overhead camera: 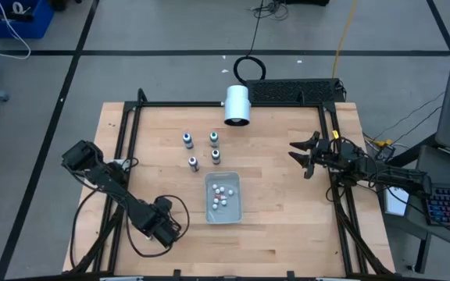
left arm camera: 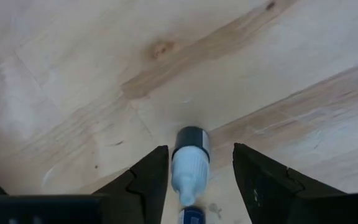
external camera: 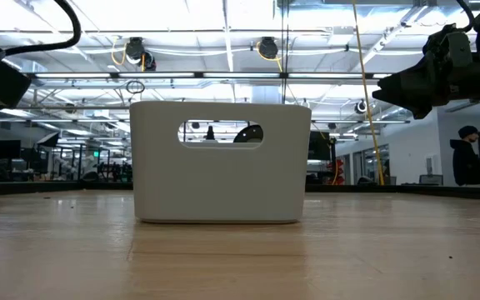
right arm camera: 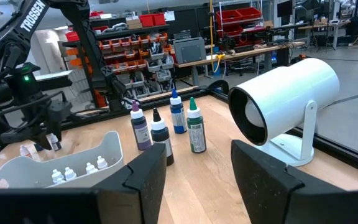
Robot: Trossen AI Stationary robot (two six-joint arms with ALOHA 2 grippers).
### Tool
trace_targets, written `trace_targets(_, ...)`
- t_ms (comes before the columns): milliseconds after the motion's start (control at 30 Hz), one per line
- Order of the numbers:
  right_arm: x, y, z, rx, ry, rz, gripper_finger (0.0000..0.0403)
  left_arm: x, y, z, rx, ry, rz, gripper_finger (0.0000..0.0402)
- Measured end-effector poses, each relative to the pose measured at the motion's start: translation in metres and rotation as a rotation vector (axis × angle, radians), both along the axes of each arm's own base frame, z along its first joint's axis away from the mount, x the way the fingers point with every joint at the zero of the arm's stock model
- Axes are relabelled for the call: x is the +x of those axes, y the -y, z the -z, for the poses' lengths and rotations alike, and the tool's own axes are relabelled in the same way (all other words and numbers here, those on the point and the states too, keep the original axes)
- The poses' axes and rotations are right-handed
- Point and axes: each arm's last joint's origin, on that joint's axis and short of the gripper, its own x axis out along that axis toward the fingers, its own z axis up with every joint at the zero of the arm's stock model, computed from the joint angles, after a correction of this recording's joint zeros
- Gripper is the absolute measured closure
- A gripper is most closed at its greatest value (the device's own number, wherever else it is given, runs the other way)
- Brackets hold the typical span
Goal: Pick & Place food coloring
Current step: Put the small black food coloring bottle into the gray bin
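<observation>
Left end effector (left arm camera: 194,180) part open around a bottle (left arm camera: 188,165), visible only from its wrist.

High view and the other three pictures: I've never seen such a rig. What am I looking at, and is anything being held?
It is a robot with two dark arms at a pale wooden table. The high view looks straight down, the low view looks level across the tabletop, and each wrist view looks past that arm's own two fingers.

On the table are four small upright bottles with coloured caps, a white plastic bin holding small white items, and a large white cylinder on a stand.

The left gripper is near the table's front edge. It has a small pale bottle with a dark band between its open fingers, not yet gripped, still on the wood. The right gripper waits at the right side, open and empty.
</observation>
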Motion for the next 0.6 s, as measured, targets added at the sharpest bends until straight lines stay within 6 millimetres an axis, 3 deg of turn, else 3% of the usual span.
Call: trace_targets(600,0.0,0.0,-0.0001,0.0,0.001,0.0,0.0234,0.0073,-0.0003,-0.0072,-0.023,0.011,0.049,0.0225)
